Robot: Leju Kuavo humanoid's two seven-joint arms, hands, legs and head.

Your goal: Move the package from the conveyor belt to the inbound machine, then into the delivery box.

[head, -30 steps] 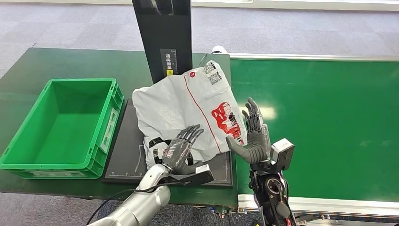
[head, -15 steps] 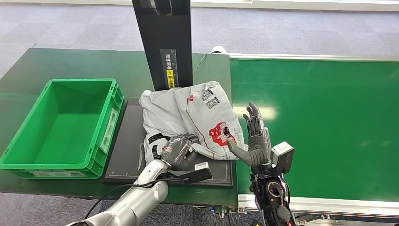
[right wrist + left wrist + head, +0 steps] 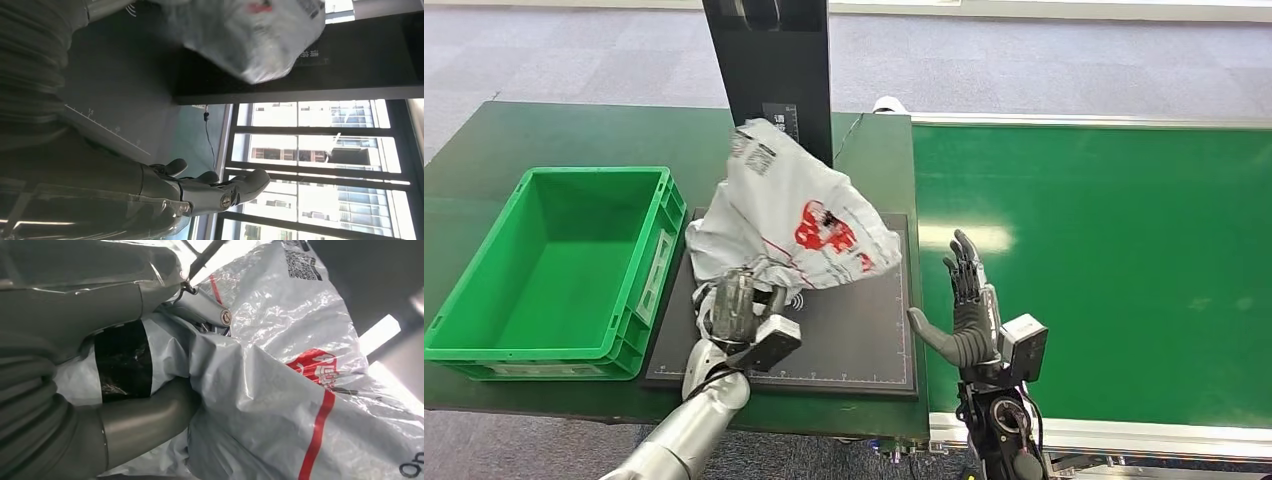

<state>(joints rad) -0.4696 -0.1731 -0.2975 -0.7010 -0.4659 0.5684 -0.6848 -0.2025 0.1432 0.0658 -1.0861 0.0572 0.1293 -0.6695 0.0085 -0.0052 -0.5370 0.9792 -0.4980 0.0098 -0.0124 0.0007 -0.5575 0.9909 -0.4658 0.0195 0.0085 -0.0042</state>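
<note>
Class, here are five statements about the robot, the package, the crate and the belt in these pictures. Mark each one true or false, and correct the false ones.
1. The left hand grips the grey package. True.
2. The package lies inside the green crate. False: the crate holds nothing; the package is lifted over the black scanner plate.
3. The right hand holds a corner of the package. False: it is open, fingers apart, clear of the package.
4. The package bears red printing. True.
5. A second package waits on the conveyor belt. False: no package lies on the visible stretch of belt.
</note>
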